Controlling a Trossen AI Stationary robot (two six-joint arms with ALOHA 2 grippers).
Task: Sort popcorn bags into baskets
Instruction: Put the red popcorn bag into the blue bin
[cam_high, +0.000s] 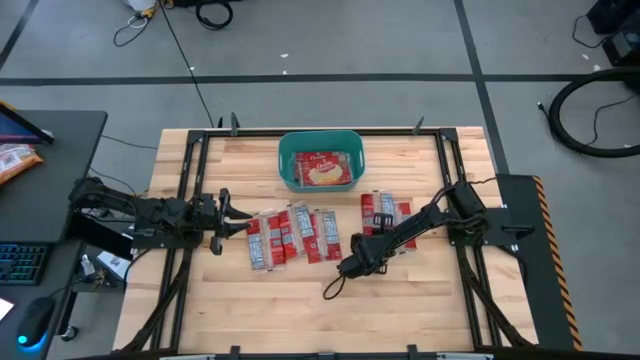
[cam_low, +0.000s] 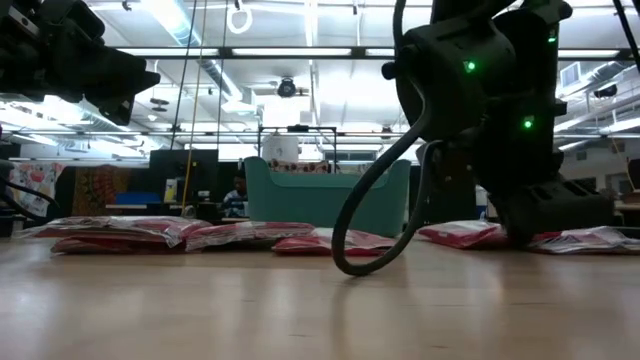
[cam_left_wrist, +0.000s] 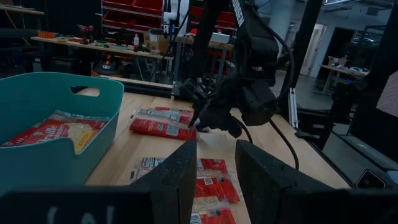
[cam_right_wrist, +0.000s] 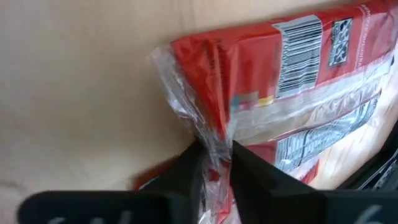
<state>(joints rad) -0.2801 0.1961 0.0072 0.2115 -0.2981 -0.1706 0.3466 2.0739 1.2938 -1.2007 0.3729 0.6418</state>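
A light wooden table (cam_high: 300, 300) seen from above, with two dark robot arms reaching in from either side. At twelve o'clock on the table sits a teal plastic tub (cam_high: 320, 142), rectangular with rounded corners, holding at least one flat red popcorn packet (cam_high: 322, 168).

Near the table's centre, a row of small flat red packets with white and grey printing (cam_high: 290, 237) lies side by side. A second, smaller group of the same red packets (cam_high: 385, 210) lies toward three o'clock of that row, just apart from it.

The right gripper (cam_high: 352, 264) is lowered to the table at about three o'clock from the centre row. In its wrist view, its two dark fingers (cam_right_wrist: 186, 171) are closing on the crinkled clear edge of one red packet (cam_right_wrist: 280, 81), which lies on the wood.

The left gripper (cam_high: 232, 215) hangs at nine o'clock, just beside the centre row, touching nothing. Its fingers (cam_left_wrist: 180, 180) stand parted with an empty gap between them.
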